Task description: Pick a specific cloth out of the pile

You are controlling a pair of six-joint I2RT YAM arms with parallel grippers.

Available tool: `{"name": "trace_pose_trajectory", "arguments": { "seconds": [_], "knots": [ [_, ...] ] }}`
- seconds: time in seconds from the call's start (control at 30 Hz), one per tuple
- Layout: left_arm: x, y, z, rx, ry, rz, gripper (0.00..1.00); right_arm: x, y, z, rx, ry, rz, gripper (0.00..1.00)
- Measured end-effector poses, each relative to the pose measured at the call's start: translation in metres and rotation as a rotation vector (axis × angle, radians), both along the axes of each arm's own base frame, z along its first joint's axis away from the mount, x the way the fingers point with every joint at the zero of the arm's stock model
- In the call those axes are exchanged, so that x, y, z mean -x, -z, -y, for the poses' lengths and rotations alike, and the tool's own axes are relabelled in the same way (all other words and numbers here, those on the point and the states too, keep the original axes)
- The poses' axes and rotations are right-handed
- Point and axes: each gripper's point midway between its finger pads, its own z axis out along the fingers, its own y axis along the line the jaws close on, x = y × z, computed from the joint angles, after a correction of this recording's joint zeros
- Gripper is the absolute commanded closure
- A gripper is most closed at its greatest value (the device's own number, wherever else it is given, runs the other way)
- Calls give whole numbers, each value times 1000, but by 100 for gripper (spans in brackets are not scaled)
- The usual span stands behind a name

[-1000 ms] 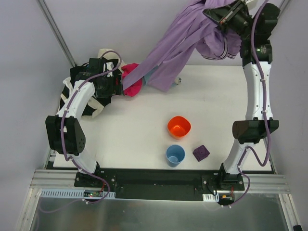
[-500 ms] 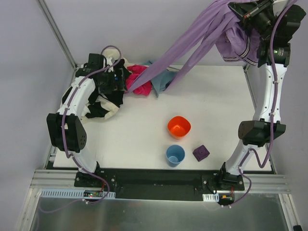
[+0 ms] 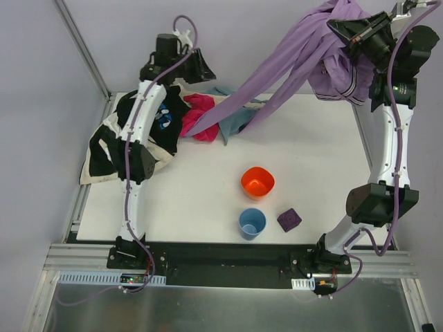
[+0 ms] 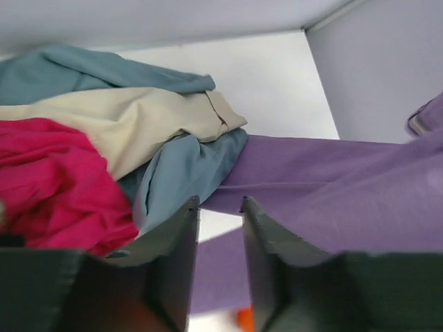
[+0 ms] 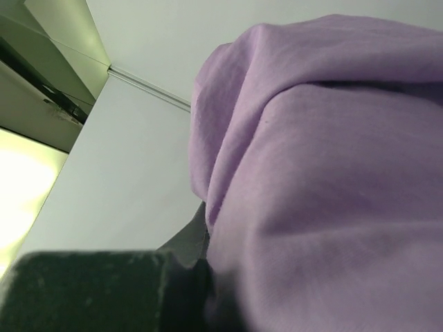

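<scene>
High at the back right, my right gripper is shut on the lavender cloth. The cloth hangs in a long band down to the pile, and its low end lies over the magenta and blue garments. In the right wrist view the cloth fills the right half of the frame and hides all but one finger of the right gripper. My left gripper is raised above the pile's back edge. Its jaws stand a narrow gap apart, holding nothing, with the cloth below them.
An orange bowl, a blue cup and a small purple block stand on the white table near the front. A black-and-white garment of the pile hangs over the table's left edge. Walls close in at the back and sides.
My left arm has lifted off the pile towards the back wall and its jaws have narrowed. The black-and-white garment now lies spread out. The right gripper carried the cloth further right.
</scene>
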Motion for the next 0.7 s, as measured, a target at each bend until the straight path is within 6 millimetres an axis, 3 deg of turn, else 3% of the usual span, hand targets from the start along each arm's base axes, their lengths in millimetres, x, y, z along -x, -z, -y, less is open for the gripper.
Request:
{"name": "trace_pose_trajectory", "arguments": {
  "seconds": [0.13,0.27,0.37,0.53,0.7],
  "knots": [
    [-6,63,59,58,98,-128,100,5,5,-1,-4,-12,-6,100],
    [5,134,101,61,175,-275,100,10,7,-1,0,-27,-4,100],
    [20,168,123,65,228,-354,100,14,6,1,6,-34,1,100],
    [26,190,131,65,246,-394,100,16,6,6,8,-32,0,100],
    [9,207,117,64,202,-388,100,17,8,12,7,-28,-8,100]
  ]
}}
